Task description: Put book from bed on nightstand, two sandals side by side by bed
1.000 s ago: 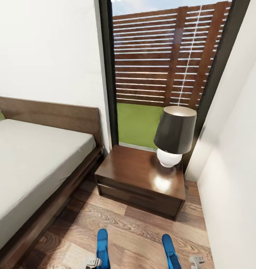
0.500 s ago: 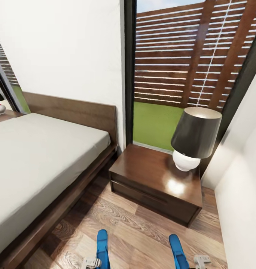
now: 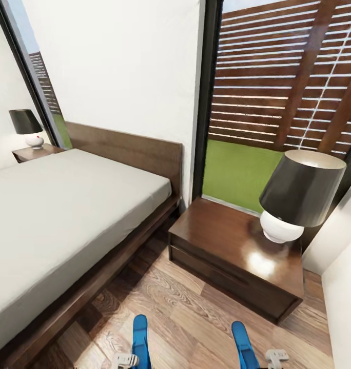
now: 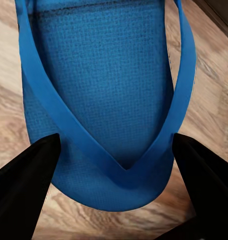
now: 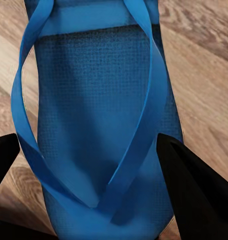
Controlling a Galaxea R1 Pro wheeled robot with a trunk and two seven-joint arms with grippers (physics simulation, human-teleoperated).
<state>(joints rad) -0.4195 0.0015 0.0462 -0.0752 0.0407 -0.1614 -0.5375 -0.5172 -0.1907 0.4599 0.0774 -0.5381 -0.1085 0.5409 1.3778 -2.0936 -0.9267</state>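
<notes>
Each pincer flanks 1 blue sandal [image 3: 140,338] [image 3: 243,343] near the nightstand [image 3: 232,256].

two dark-shaded lamps [image 3: 298,197] [image 3: 26,127], white round bases

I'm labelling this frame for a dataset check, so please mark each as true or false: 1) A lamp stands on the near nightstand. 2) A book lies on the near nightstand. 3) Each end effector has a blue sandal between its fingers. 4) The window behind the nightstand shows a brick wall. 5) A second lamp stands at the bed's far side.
1) True: a dark-shaded lamp stands on the near nightstand.
2) False: its top carries just the lamp.
3) True: the left end effector straddles one sandal, and the right end effector the other sandal.
4) False: the window shows a slatted wooden fence and grass.
5) True: a second lamp stands beyond the bed.
</notes>
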